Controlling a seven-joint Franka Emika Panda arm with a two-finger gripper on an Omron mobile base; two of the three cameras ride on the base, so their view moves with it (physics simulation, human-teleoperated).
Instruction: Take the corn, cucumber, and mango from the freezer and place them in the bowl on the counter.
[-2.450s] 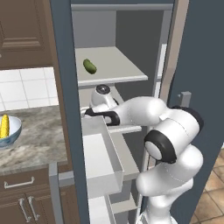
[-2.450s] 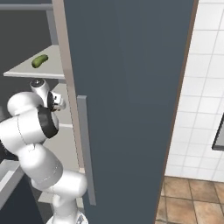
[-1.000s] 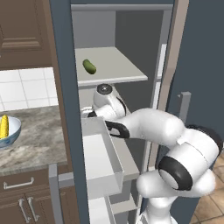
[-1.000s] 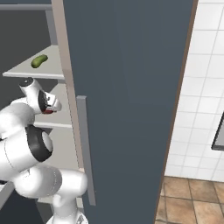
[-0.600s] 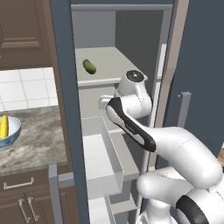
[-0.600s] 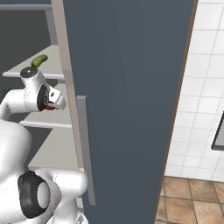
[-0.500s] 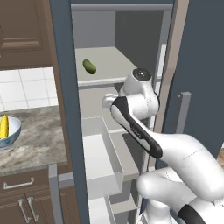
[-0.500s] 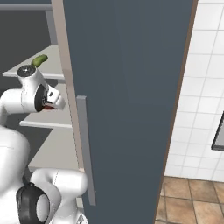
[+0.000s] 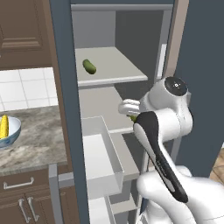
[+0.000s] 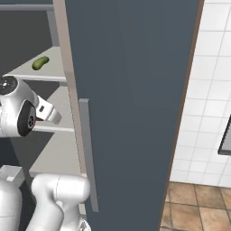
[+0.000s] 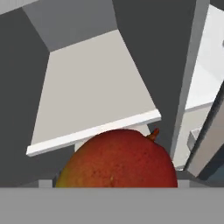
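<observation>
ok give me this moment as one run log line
mango: close before hand camera, grip unclear | cucumber: on upper freezer shelf | corn: in bowl on counter

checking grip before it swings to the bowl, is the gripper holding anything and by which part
The rounded red-orange mango sits right at the gripper, apparently held across its wide body; the fingertips themselves are hidden, so the exact contact cannot be told.

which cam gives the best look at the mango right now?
Hand view: the mango sits big and close at the bottom, red-orange with its stem showing. In the left base view a small yellow-green sliver shows beside the arm, probably the mango. The right base view shows a hint of red by the hand.
</observation>
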